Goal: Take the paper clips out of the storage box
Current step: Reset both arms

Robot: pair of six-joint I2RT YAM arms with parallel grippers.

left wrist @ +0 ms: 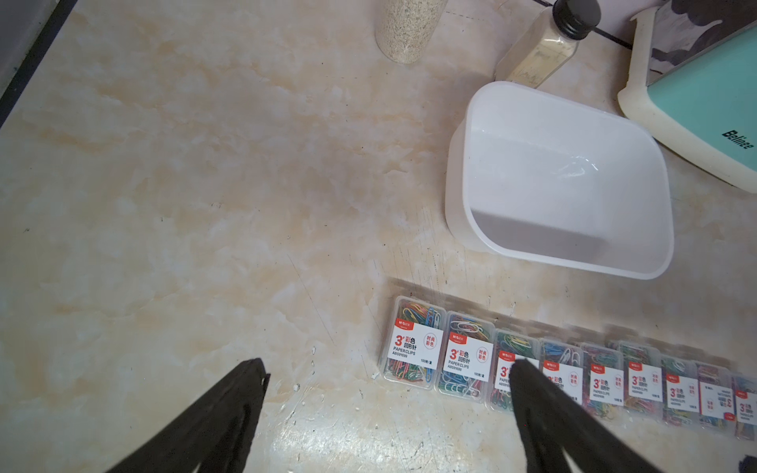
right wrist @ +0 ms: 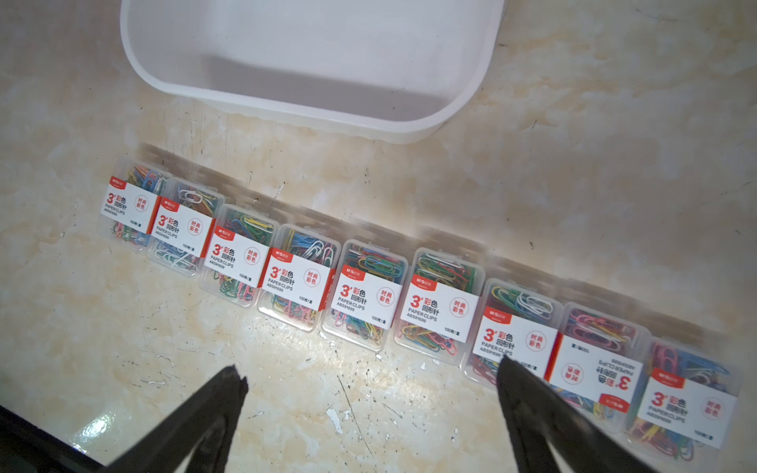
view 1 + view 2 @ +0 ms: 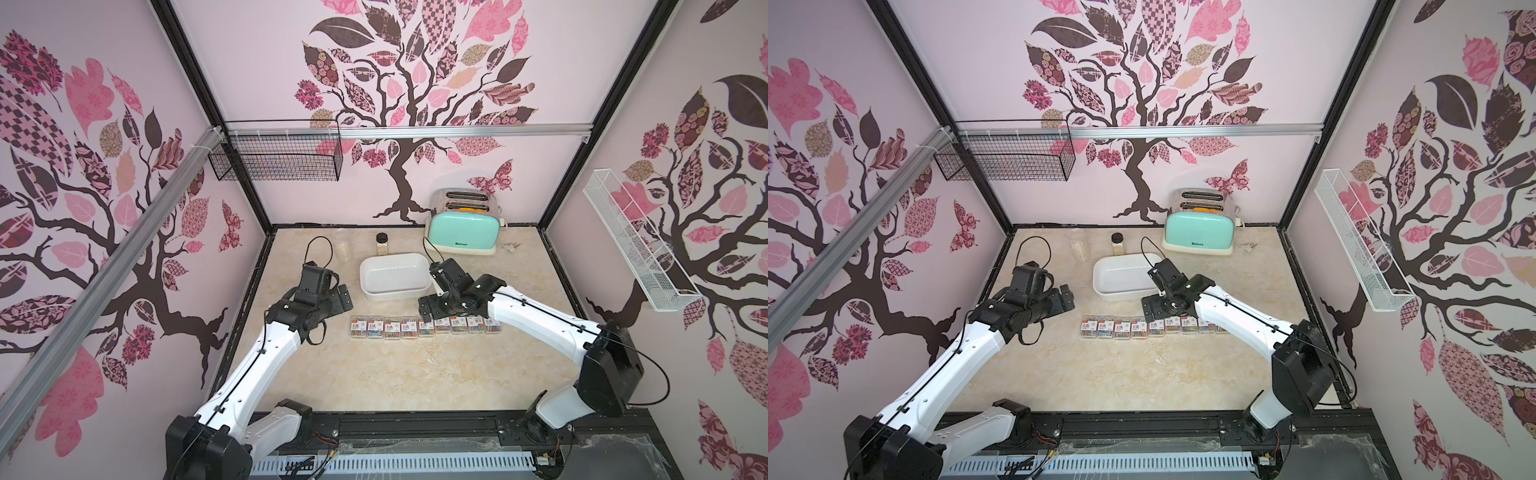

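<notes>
- On the table [image 3: 374, 374], just on the robot's side of the storage box [image 3: 395, 274], the paper clips [image 3: 426, 326] lie as nine clear cases side by side in one row, neighbours touching or nearly so.
- Both wrist views show the storage box [image 1: 565, 176] [image 2: 311, 49] with a bare white floor; I judge the emptying done, with nothing left inside to fetch.
- That row runs left to right across the table, parallel to the box's near long wall and a little apart from it. Each case's own long side points toward the box.
- In the right wrist view, the second case from the row's right end has its label turned the opposite way to the other eight in the paper clips [image 2: 368, 295].
- Nearer of the two is the right gripper [image 3: 432, 291]. It hangs above the strip between box and row, over about the row's middle, fingers spread wide with nothing between them [image 2: 370, 368]; the cases lie below it and toward the robot.
- Its arm reaches in from the right, forearm low and wrist bent down.
- Off the row's left end and clear of it, the left gripper [image 3: 343, 299] is likewise spread and empty [image 1: 388, 364], its arm folded and pointing toward the box.
- Behind the box stands a mint toaster [image 3: 461, 232].
</notes>
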